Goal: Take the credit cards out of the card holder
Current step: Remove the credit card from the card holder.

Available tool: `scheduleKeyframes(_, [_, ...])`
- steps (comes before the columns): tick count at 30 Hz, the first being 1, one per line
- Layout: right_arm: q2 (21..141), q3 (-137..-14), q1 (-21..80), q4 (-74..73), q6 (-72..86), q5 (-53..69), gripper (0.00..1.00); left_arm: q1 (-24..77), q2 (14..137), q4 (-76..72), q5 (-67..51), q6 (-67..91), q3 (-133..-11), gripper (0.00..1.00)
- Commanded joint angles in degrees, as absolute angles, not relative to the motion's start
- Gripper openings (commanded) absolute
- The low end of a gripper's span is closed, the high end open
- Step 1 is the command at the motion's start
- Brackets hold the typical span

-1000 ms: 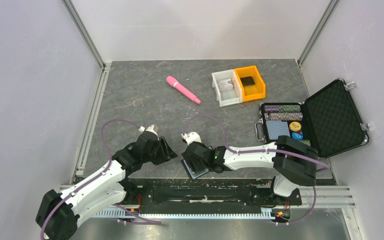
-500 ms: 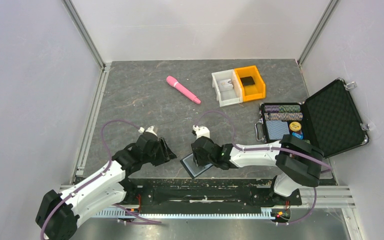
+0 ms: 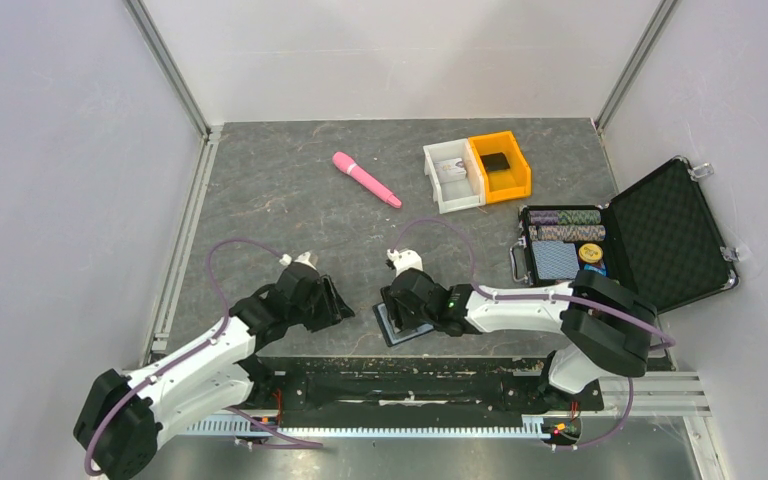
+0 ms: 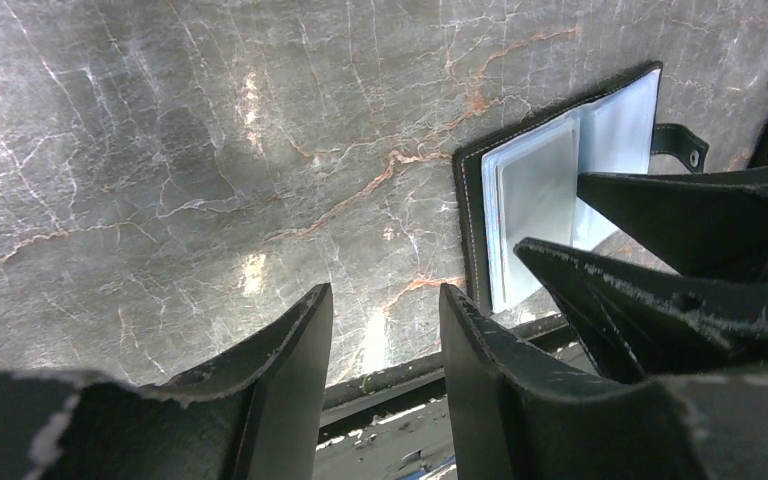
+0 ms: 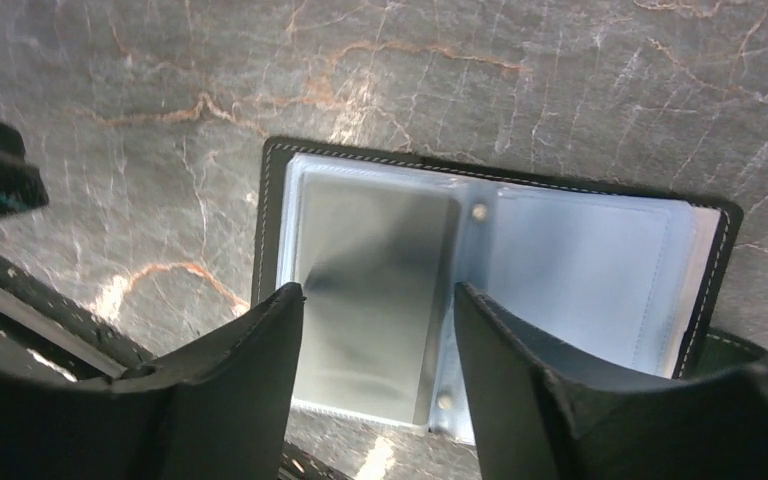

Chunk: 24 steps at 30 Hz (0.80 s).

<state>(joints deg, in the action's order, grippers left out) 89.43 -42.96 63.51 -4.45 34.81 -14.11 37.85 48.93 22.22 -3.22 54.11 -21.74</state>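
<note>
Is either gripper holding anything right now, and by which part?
Nothing is held. Right gripper hangs open over the open black bifold card holder; left gripper is open, empty.

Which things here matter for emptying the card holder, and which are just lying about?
For the job: card holder, right gripper above it, left gripper nearby.
Lying about: pink stick, white bin, orange bin, open briefcase.

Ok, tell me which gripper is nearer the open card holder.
Right. The right gripper hovers directly over the card holder, jaws spread above one sleeve page. The left gripper sits off to the holder's side, over the table, jaws open.
</note>
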Motion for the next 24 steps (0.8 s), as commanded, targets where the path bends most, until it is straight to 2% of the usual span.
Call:
scheduleKeyframes(1, [86.25,-42.09,64.56,-5.56,25.91,-15.57,0.63,37.71,47.34,21.18,-0.23,52.03,-22.42,0.51])
scheduleKeyframes(6, [86.33,-42.61,64.51,-5.98,23.73,-14.9,0.7,37.75,44.02,22.19,2.0,51.59,-22.92,0.52])
scheduleKeyframes(10, [87.7,-43.15,64.84,-6.09,24.14,-15.24,0.72,37.71,43.65,22.85,2.04,51.72,-22.9,0.52])
scheduleKeyframes(16, [89.87,-43.77,65.79,-6.07,25.1,-16.43,0.68,37.73,42.87,23.46,2.33,51.81,-22.49,0.52])
scheduleKeyframes(24, [91.66,-44.42,66.5,-7.9,26.84,-19.03,0.68,37.71,42.66,23.57,2.2,51.77,-22.59,0.52])
